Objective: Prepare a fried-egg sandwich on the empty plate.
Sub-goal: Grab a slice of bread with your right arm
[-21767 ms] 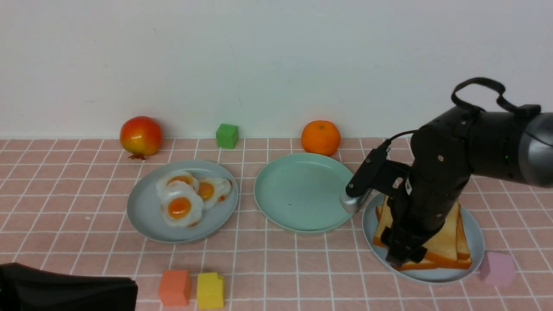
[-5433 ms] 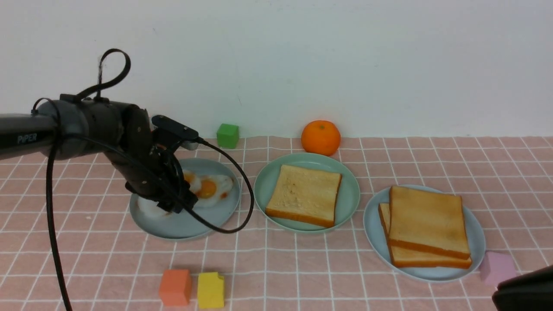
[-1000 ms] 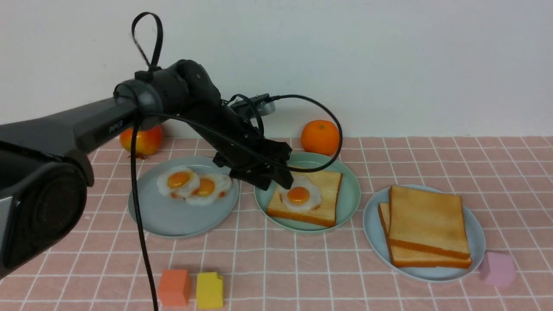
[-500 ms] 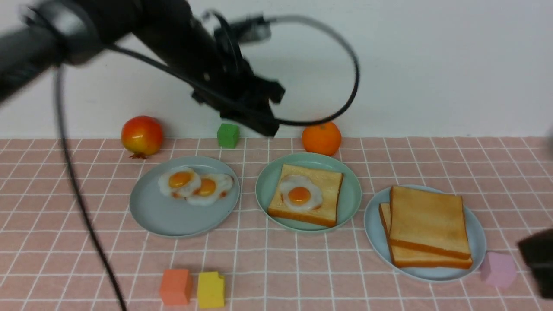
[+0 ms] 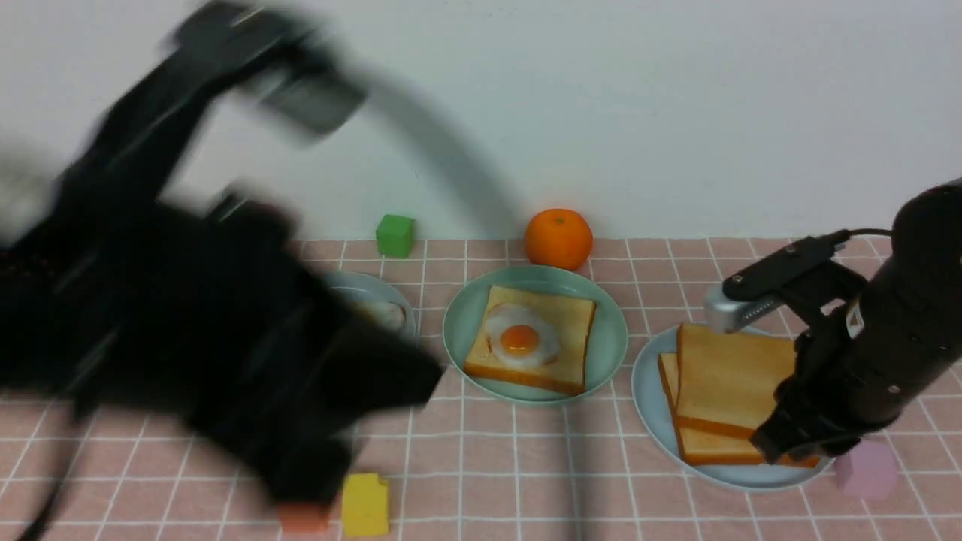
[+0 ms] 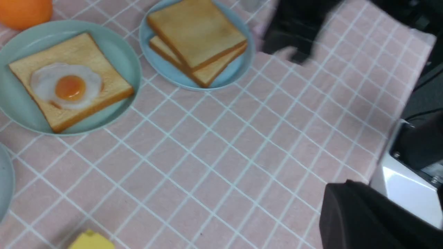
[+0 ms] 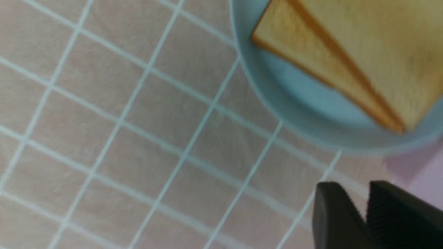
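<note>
Fingers (image 7: 337,214) of the right gripper (image 7: 365,197) stand close together, with only a thin slit between them and nothing in it; I cannot tell whether they are fully clenched. From the front I see that gripper low at the near right edge of the pale blue-grey plate (image 5: 650,398), beside the pink block (image 5: 864,469). That plate holds two stacked toast slices, and the top slice (image 5: 733,368) lies skewed on the lower one.

The left gripper (image 6: 346,207) is clenched on nothing. Its arm (image 5: 225,353) fills the left of my front view as a dark blur, leaving only a sliver of the left plate (image 5: 376,284) visible.

The mint-green plate (image 5: 609,338) sits in the middle, in front of the orange (image 5: 558,239). One toast slice (image 5: 560,353) lies flat on it. The fried egg (image 5: 521,340) rests on the left half of that toast, yolk up. No slice covers the egg.
</note>
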Available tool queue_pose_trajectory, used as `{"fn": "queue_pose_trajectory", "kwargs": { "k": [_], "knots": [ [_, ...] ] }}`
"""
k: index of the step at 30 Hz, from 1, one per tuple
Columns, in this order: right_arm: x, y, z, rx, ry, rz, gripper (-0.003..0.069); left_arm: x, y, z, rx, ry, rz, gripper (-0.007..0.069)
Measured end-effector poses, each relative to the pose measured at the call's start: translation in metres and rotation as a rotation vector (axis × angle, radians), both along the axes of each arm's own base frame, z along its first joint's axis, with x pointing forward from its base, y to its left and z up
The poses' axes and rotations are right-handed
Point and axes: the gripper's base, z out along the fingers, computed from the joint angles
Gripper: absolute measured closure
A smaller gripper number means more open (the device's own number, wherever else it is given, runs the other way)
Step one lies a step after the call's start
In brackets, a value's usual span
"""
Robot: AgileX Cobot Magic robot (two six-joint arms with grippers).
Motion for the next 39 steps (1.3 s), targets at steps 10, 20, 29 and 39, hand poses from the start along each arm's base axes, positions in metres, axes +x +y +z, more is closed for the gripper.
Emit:
{"fn": "queue_pose_trajectory", "kwargs": {
  "k": [10, 20, 29, 39],
  "knots": [
    [0.028, 0.01, -0.037, -0.088, -0.088, 0.419, 0.0232, -0.074, 0.062, -0.016, -0.181, -0.179, 0.068, 0.0613],
    [0.046, 0.013, -0.059, -0.111, -0.089, 0.399, 0.0228, -0.073, 0.057, -0.025, -0.141, -0.083, 0.043, 0.0613],
    [0.058, 0.014, -0.052, -0.144, -0.138, 0.413, 0.0238, -0.073, 0.056, -0.025, -0.144, -0.066, 0.035, 0.0613],
    [0.069, 0.014, -0.076, -0.196, -0.122, 0.456, 0.0258, -0.074, 0.056, -0.026, -0.137, -0.059, 0.03, 0.0613]
  ]
}}
